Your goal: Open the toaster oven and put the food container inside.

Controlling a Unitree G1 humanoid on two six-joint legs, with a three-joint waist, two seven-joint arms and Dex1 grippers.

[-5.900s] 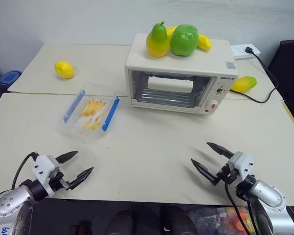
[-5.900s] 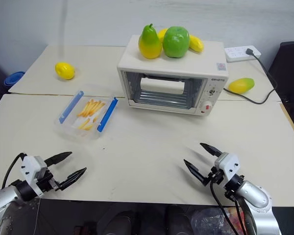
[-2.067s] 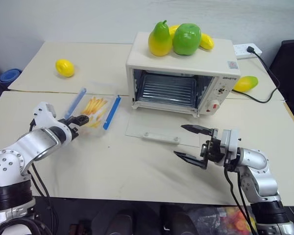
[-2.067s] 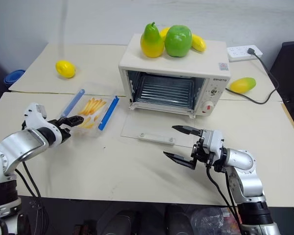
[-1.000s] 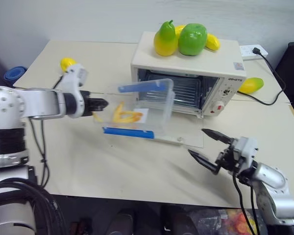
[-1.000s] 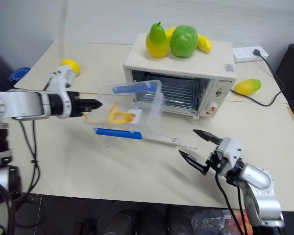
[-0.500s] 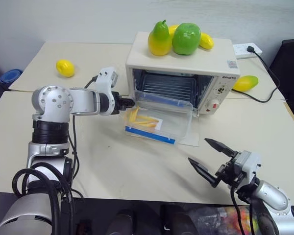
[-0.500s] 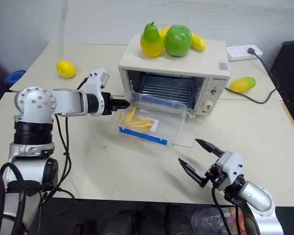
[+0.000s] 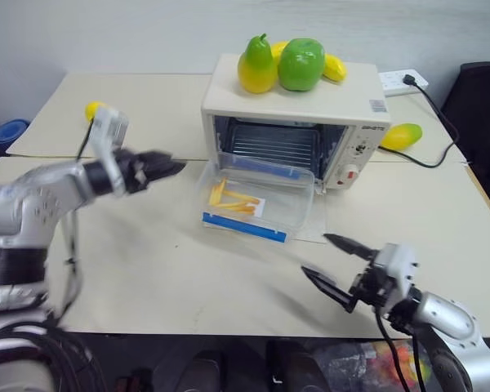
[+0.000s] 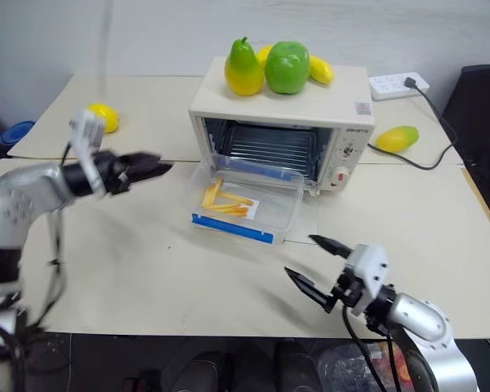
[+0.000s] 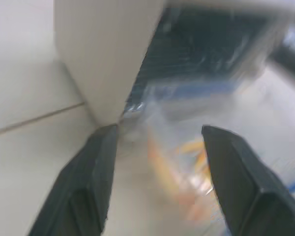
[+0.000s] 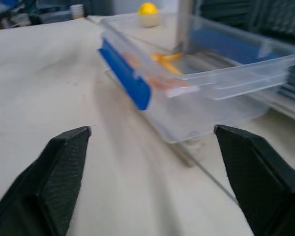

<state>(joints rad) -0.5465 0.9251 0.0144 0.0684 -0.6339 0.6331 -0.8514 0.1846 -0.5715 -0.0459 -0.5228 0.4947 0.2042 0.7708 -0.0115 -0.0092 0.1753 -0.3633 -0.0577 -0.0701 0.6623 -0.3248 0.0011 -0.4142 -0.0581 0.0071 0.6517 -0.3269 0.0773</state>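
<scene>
From the head camera you see the toaster oven standing toward the far edge of the table, its glass door dropped flat onto the tabletop and the wire rack showing inside. The food container lies on that lowered door, just in front of the oven's mouth, with one blue clip on its near side and orange-yellow strips inside; it is not in the cavity. A yellow-green pear, a green apple and a yellow fruit behind them sit on the oven's roof. A mango lies to the right of the oven beside a black cable, and a lemon rests near the far left edge. Your left gripper hangs above the table to the left of the container, apart from it, its fingers blurred but parted. Your right gripper hovers near the front edge, fingers spread wide, holding nothing.

In the left wrist view, the two black fingers stand apart, with the oven's corner and the container beyond them.

In the right wrist view, the fingers are spread wide, and the container sits ahead on the glass door.
</scene>
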